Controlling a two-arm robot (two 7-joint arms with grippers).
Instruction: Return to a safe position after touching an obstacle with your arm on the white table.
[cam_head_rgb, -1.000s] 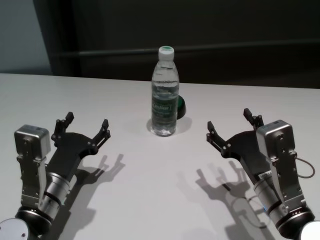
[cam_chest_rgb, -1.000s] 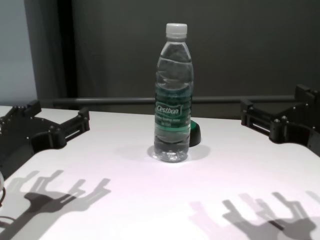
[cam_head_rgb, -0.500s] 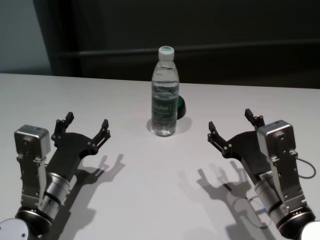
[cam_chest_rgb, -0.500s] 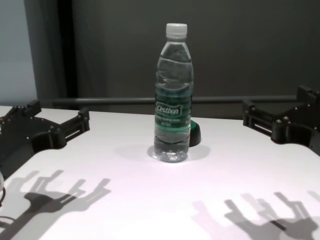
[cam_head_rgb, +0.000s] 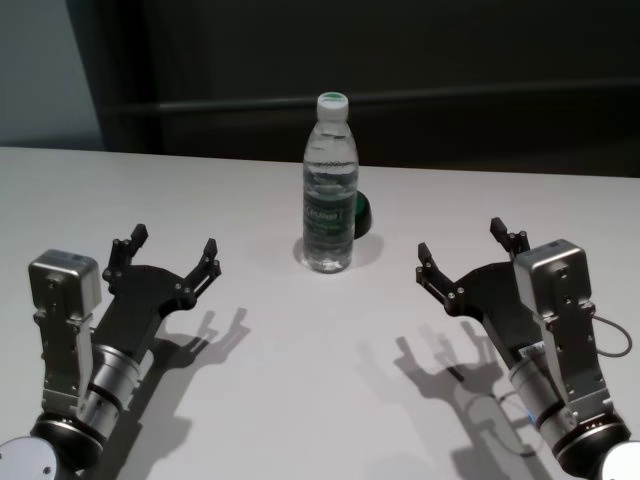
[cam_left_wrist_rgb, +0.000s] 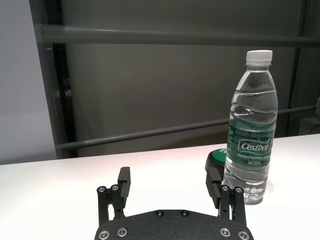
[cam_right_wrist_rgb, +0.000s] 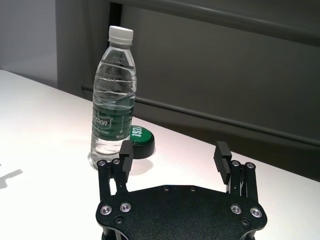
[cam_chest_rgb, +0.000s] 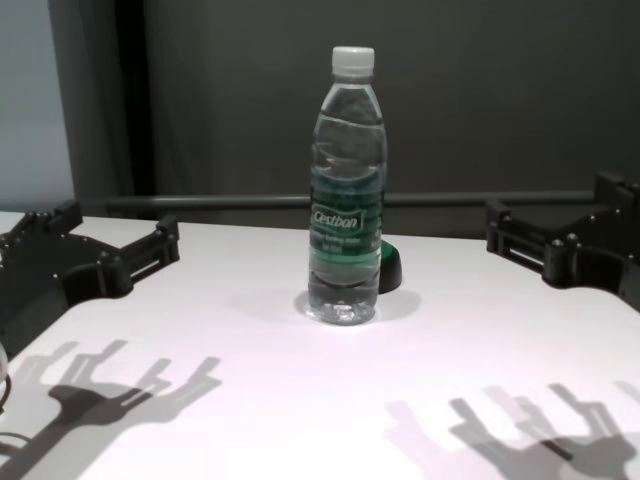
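White table spans the whole workspace. Left hand hovers over the near-left part, fingers spread wide, gripping nothing. Right hand hovers over the near-right part, also spread wide and empty. Water bottle stands upright at table centre, farther back, between the two hands and well apart from both, white cap on. Small dark green puck sits just behind the bottle on its right side.

Both arms show silver-grey cylindrical joints and boxy grey wrist housings; the left gripper and right gripper are matte black plates with silver screws and ridged black fingers; a thin cable loops beside the right wrist.
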